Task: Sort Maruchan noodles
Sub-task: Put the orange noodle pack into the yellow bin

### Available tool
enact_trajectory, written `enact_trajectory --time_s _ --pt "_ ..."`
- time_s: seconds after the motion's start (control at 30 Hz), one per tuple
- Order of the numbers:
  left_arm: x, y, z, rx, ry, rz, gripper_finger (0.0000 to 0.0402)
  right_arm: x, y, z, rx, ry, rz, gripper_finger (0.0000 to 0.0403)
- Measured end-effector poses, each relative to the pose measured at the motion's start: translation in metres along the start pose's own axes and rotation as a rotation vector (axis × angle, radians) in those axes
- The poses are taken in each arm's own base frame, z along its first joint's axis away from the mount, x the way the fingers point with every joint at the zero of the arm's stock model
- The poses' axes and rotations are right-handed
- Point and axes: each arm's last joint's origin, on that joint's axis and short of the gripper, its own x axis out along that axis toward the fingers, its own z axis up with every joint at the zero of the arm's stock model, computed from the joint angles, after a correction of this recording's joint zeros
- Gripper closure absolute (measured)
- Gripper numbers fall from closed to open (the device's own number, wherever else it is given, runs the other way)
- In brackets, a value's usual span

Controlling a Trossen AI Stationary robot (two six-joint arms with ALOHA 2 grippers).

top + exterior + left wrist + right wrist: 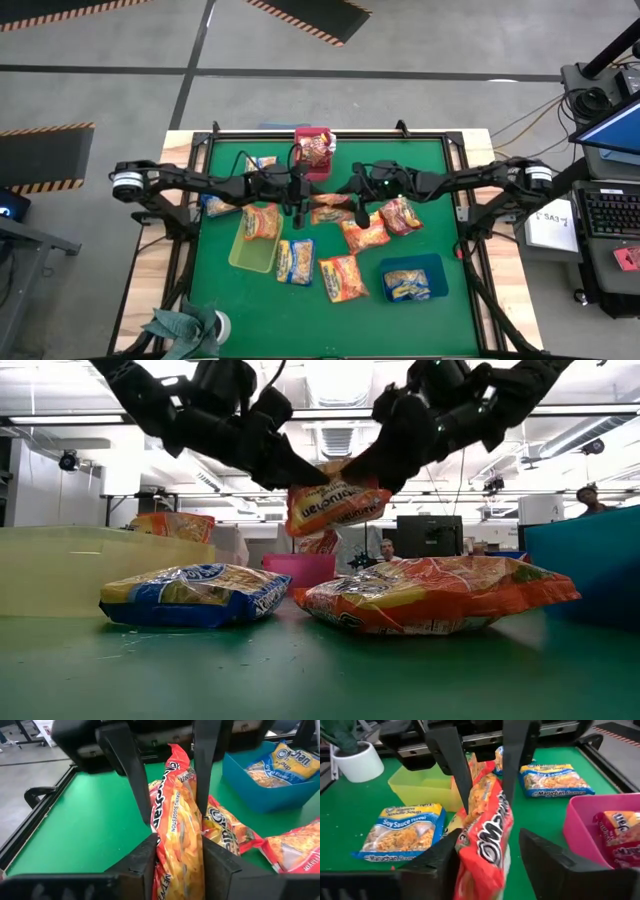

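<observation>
An orange noodle packet (pixel 335 506) hangs in mid-air over the table's middle, between my two grippers, which meet there from either side. My left gripper (pixel 177 840) comes from the table's left and is shut on it. My right gripper (pixel 487 837) comes from the right and stands open around the packet's other end, with a clear gap beside one finger. Other Maruchan noodles lie flat on the green mat (pixel 230 290): orange ones (pixel 343 277) and blue-and-yellow ones (pixel 296 260). My left gripper pinches the orange packet's two flat faces (pixel 165 847) between its two fingers, at the end toward the table's left. The fingers come nearly level from the left and lie along the packet. The packet stands on edge, lifted clear of the mat. My right gripper has one finger (pixel 442 855) close against the packet's face (pixel 470 847); whether it touches, I cannot tell. The other finger stands apart from the packet.
A yellow-green tray (pixel 250 258) at centre left holds an orange packet. A blue tray (pixel 435 268) at the near right holds a blue-and-yellow one, a pink tray (pixel 300 135) at the far edge a red one. A potted plant (pixel 185 325) stands at the near left corner.
</observation>
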Motion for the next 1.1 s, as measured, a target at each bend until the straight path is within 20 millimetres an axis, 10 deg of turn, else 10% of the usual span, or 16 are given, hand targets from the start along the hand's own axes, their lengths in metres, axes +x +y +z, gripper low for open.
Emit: enact_trajectory --time_s 0.57,1.1 --pt "-0.072 -0.028 0.074 0.030 -0.019 -0.062 0.0321 -0.072 0.015 0.032 -0.011 -0.027 -0.008 0.0156" --pt "-0.105 -0.046 0.128 0.140 1.078 -0.172 0.0321 -0.064 0.013 0.022 -0.014 0.011 -0.008 0.0156"
